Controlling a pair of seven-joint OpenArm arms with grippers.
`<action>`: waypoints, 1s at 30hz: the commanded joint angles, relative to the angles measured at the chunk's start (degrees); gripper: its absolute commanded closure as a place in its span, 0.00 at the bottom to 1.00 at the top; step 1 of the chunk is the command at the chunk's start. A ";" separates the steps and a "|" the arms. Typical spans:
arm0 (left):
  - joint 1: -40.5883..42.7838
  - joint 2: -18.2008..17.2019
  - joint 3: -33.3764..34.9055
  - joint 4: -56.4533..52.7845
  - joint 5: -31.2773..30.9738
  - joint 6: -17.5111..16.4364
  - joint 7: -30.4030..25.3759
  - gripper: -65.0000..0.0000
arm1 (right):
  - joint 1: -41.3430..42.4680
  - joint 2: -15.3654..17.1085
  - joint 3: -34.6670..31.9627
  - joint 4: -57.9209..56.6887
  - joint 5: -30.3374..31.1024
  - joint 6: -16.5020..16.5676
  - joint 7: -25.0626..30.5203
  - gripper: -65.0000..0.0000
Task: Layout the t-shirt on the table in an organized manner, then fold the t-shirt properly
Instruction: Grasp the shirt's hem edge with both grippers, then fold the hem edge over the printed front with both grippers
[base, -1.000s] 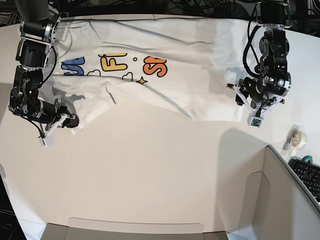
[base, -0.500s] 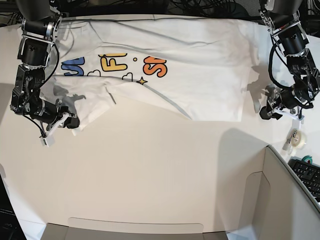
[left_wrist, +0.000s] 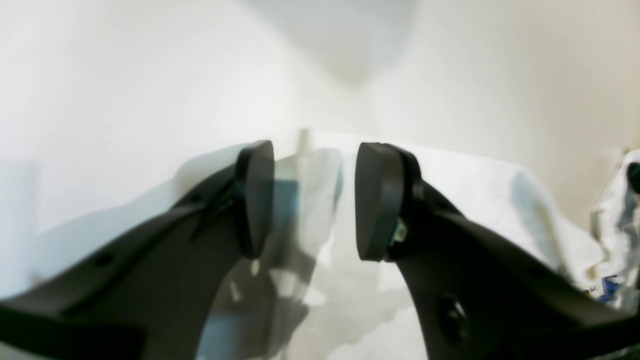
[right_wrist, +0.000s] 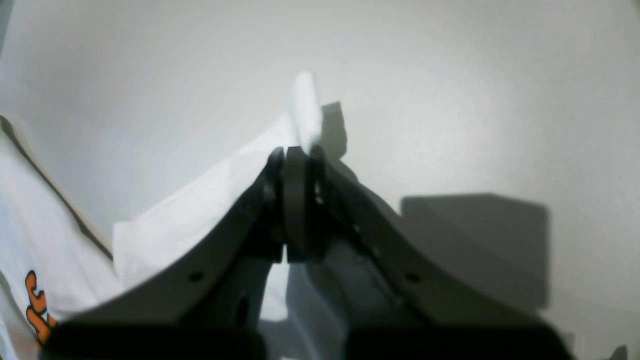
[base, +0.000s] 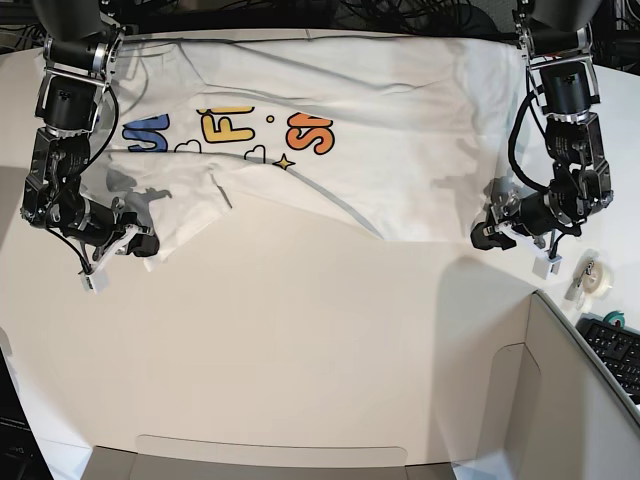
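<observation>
Fingers of my left arm (left_wrist: 327, 200) stand open astride the T-shirt's edge (left_wrist: 325, 170); my right fingers (right_wrist: 303, 155) grip its corner, which protrudes just beyond their tips.

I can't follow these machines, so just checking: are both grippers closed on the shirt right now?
No, the left gripper stands open at the edge of the t-shirt.
</observation>
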 joint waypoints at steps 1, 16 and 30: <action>0.44 0.18 0.69 -0.33 2.50 0.86 3.81 0.59 | -1.26 0.01 -0.42 -0.81 -6.88 -0.82 -6.49 1.00; 0.44 1.76 0.78 -0.24 2.67 0.77 4.34 0.90 | -1.35 0.01 -0.42 -0.81 -6.88 -0.82 -6.49 1.00; 2.02 1.32 0.34 19.98 2.50 0.77 10.93 1.00 | -2.05 0.36 2.39 8.68 -6.53 -0.91 -6.93 1.00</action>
